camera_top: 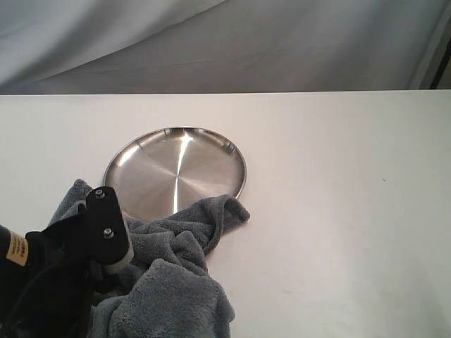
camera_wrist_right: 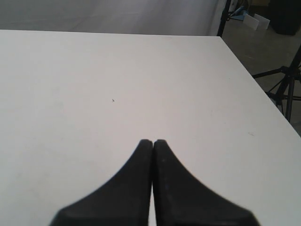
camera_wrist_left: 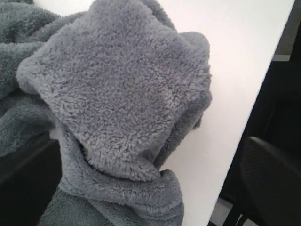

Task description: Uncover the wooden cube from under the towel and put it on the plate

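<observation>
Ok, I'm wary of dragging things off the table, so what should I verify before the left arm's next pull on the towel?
1. Wooden cube in sight: not ok, no view shows it.
2. Plate free: not ok, the towel covers its near rim.
3. Left claw holding the towel: not ok, it is wide open.
4. Right claw clear: ok, shut over bare table, no towel in its view.
5. Towel fully on the table: ok, though bunched near an edge.

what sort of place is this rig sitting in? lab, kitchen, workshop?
Most likely a lab or studio recording setup: a plain white table, a grey fabric backdrop draped behind it, and a tripod stand on the floor beside the table.
</observation>
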You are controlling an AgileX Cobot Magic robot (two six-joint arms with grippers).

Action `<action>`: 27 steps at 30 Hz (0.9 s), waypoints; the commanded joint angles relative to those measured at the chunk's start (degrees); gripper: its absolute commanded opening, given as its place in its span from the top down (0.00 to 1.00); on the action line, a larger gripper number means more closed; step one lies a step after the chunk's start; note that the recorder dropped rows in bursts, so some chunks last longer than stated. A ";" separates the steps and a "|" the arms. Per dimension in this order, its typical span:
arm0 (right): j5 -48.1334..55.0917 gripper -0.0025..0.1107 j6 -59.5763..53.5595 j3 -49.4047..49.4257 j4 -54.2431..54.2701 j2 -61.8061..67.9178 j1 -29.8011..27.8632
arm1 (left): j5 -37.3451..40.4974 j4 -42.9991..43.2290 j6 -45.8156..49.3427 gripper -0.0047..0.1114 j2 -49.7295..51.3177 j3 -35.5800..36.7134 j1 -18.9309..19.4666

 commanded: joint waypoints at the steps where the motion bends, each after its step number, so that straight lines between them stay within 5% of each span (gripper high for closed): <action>1: -0.65 0.98 0.26 0.19 -0.37 0.18 -0.41 | -1.53 0.44 1.77 0.10 0.06 0.64 -0.23; 27: -0.65 0.98 0.26 0.19 -0.37 0.18 -0.41 | -17.80 1.08 4.45 0.10 5.64 7.03 -0.23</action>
